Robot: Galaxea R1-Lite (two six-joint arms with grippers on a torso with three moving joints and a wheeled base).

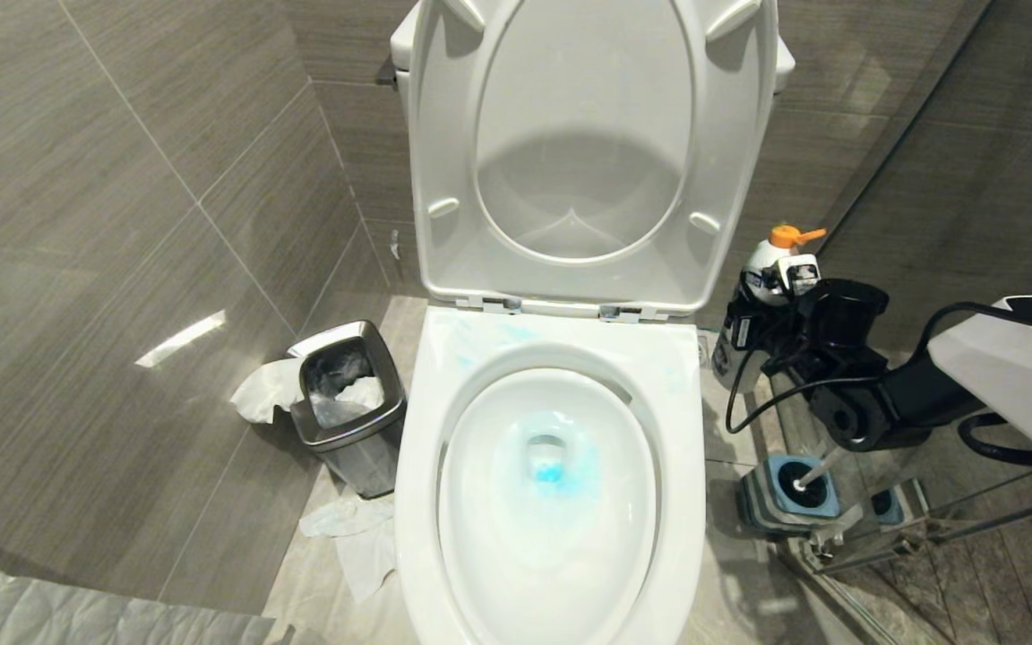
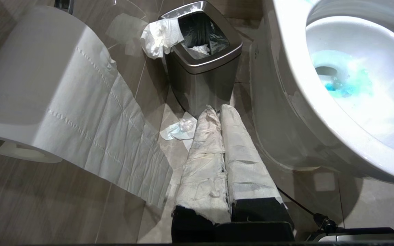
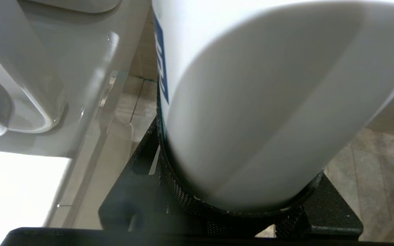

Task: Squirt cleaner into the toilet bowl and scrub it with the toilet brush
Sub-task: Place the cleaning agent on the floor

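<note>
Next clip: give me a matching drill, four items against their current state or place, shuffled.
Items:
1. toilet bowl
2. toilet brush
3. bottle
4. waste bin

States:
A. standing in its blue holder
B. held in the right pincer
C. blue-tinted water at the drain
D. lined, tissue draped over its rim

Pairs: 1-C, 2-A, 3-B, 4-D

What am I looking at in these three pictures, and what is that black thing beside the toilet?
It is a two-armed robot cleaning a bathroom. The wide picture comes from its head; the other two from cameras on its wrists. The black thing is its right gripper, closed around a white cleaner bottle with an orange spout, beside the toilet bowl. Blue cleaner already tints the water. The toilet brush stands in its blue holder on the floor. The left gripper, wrapped in paper, is shut and idle near a steel waste bin.
</note>
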